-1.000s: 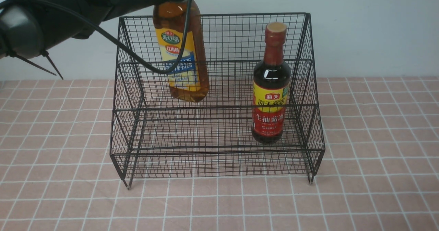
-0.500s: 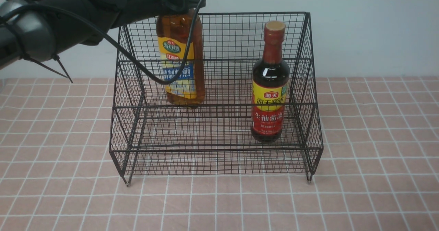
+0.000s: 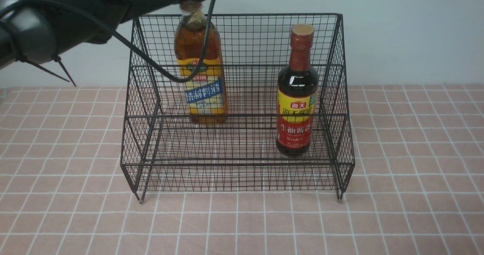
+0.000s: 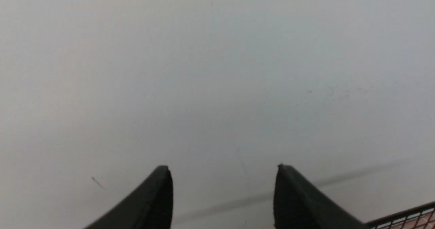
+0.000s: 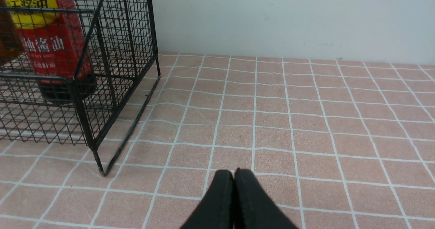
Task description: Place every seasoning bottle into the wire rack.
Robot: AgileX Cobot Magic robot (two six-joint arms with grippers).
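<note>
A pink tablecloth [image 3: 412, 194] with a white grid meets a plain pale wall [image 3: 412, 31] behind.

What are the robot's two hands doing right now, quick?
Left hand: open, holding nothing; its fingers frame only bare wall.
Right hand: closed, empty, above the pink tiled tabletop.

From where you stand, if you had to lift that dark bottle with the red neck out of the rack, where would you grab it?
I'd probably take the dark bottle by its red neck, bringing a claw down from above. The bottle stands upright, and its neck rises clear above the front rails of the wire rack. The mesh fences in the wider body below, so a grip from the side looks awkward.
</note>
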